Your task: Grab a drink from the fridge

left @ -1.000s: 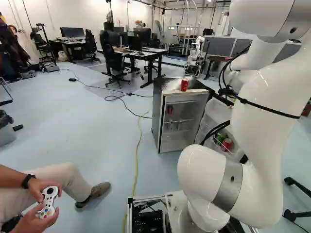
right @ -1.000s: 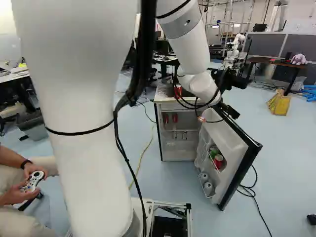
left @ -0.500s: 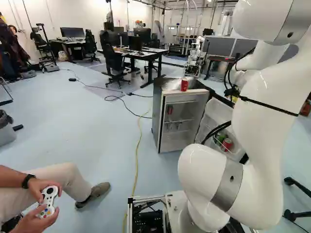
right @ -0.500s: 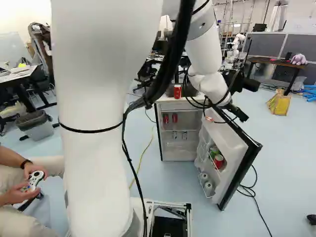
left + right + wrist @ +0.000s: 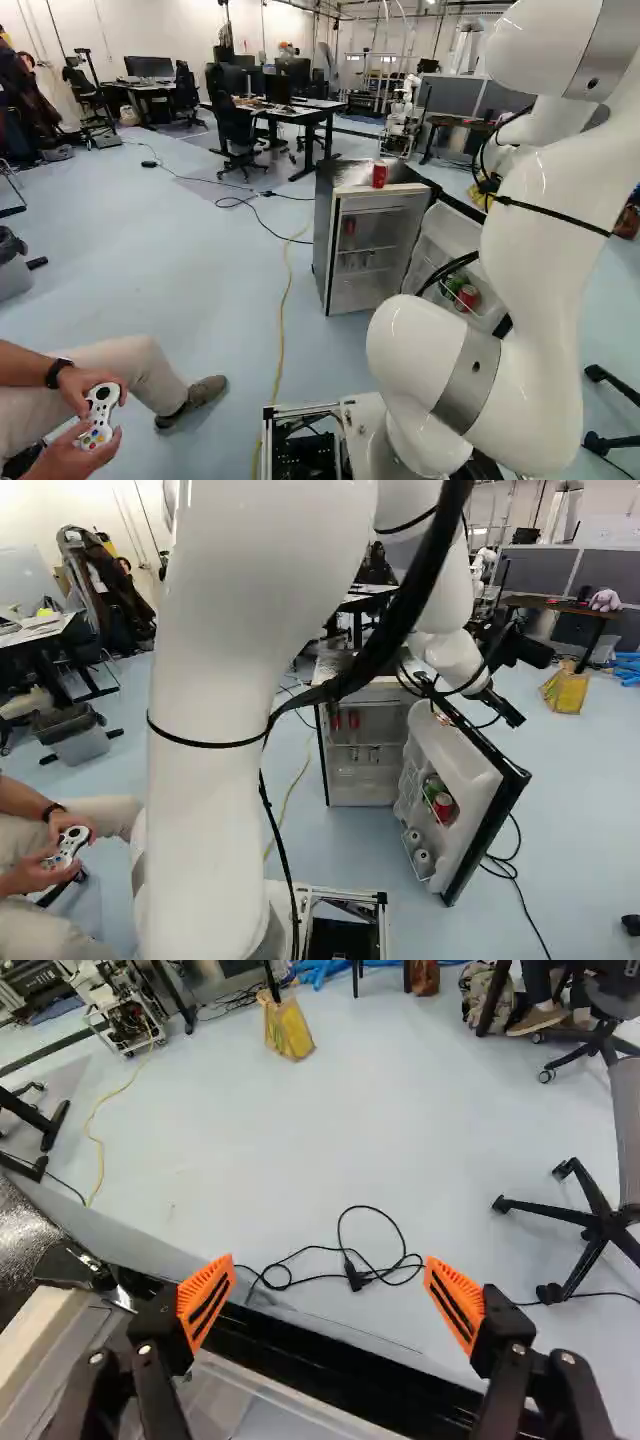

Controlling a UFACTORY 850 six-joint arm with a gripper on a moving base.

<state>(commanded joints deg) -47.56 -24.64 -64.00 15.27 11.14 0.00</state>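
Left to right: upright red cans [image 5: 353, 719] on the fridge [image 5: 360, 787] shelf; top can [image 5: 379, 174]; open door [image 5: 470, 767] with a red door can [image 5: 443, 806]; gripper [image 5: 330, 1263] near the door's top edge, fingers wide, nothing between. Drinks lie leftward; approach probably must clear the door.

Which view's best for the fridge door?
Right base view: the open door shows nearly whole, inner side included. Left base view: the arm hides part. Wrist view: mostly its top edge, under the gripper.

Bright, diffuse light lifts the floor [image 5: 180, 280] (soft highlights gloss the arm [image 5: 535, 280]).
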